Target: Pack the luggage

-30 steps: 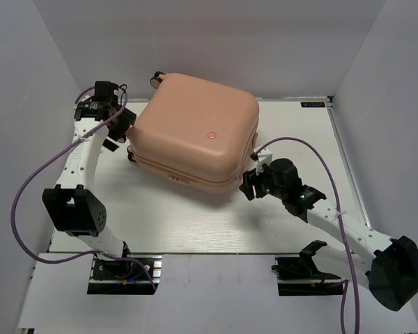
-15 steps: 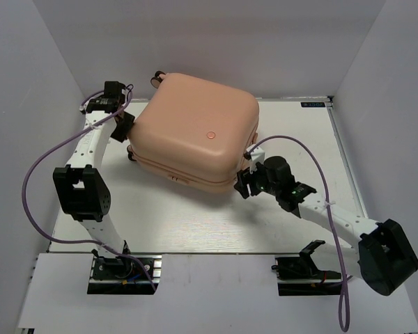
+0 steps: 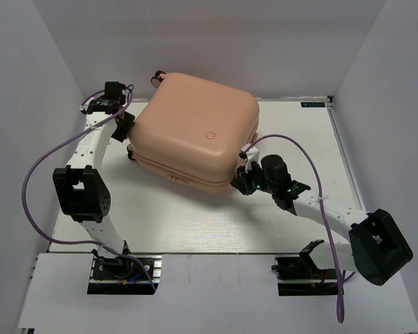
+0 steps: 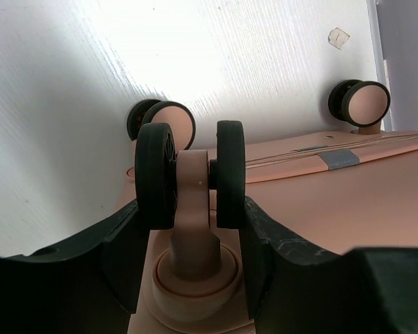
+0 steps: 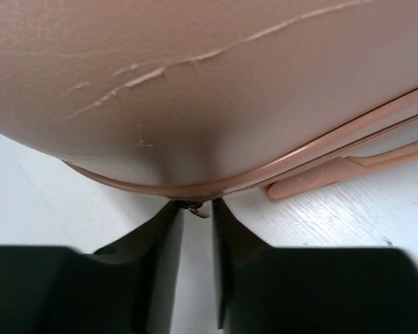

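The pale pink luggage (image 3: 195, 136) lies shut and flat on the white table, its near seam filling the right wrist view (image 5: 209, 83). At its left end, my left gripper (image 3: 125, 129) is shut on a twin black wheel (image 4: 189, 174); both fingers (image 4: 129, 236) press the wheel's sides. My right gripper (image 3: 238, 182) is at the front right corner, just under the seam. Its jaws stand narrow but apart, with the small metal zipper pull (image 5: 195, 206) between the tips (image 5: 196, 209).
Two more wheels (image 4: 161, 118) (image 4: 362, 102) rest by the table. A pink tab (image 5: 320, 177) sticks out along the seam. White walls enclose the table on three sides. Purple cables (image 3: 28, 188) loop beside both arms.
The left gripper closed from wide onto the wheel. The right gripper slid left up to the suitcase's corner and its jaws narrowed around the zipper pull.
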You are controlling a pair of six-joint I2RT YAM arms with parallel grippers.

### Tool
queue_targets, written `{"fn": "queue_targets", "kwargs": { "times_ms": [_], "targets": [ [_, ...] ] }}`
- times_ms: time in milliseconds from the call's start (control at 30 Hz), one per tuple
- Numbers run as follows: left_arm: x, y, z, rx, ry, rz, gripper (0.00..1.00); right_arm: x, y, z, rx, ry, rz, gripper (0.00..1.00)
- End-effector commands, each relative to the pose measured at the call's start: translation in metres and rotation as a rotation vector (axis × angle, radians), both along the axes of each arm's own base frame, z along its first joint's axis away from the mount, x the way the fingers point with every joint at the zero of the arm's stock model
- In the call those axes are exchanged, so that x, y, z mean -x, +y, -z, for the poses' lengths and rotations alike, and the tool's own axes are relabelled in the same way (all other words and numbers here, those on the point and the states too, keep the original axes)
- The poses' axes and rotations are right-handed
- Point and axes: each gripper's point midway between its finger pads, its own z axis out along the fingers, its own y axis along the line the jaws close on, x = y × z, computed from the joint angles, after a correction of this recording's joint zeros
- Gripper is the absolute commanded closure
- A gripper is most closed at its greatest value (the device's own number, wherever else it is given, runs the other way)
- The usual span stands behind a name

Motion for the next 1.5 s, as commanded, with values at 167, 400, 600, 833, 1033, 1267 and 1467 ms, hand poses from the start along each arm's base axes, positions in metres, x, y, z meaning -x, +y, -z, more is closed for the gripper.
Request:
{"fn": "queue_targets", "kwargs": {
  "times_ms": [167,400,600,833,1033,1267,1467],
  "targets": [
    [0.027,-0.014,0.040,-0.035,0.200,0.118,1.00,-0.038,0.000,-0.036,-0.089,-0.199,0.131,1.00],
    [0.021,-0.008,0.045,-0.102,0.218,0.204,1.00,-0.067,-0.039,-0.051,-0.023,-0.282,0.378,1.00],
    [0.014,-0.002,0.053,-0.150,0.253,0.264,1.00,-0.086,-0.065,-0.047,0.129,-0.305,0.483,1.00],
    [0.007,0.007,0.070,-0.182,0.300,0.304,1.00,-0.127,-0.075,-0.065,0.186,-0.394,0.541,1.00],
    [-0.003,0.021,0.080,-0.196,0.321,0.338,1.00,-0.173,-0.093,-0.063,0.158,-0.402,0.628,1.00],
    [-0.011,0.048,0.100,-0.220,0.394,0.373,1.00,-0.249,-0.116,-0.075,0.010,-0.533,0.704,1.00],
    [-0.013,0.069,0.100,-0.253,0.425,0.357,1.00,-0.303,-0.144,-0.061,-0.085,-0.596,0.726,1.00]
  ]
}}
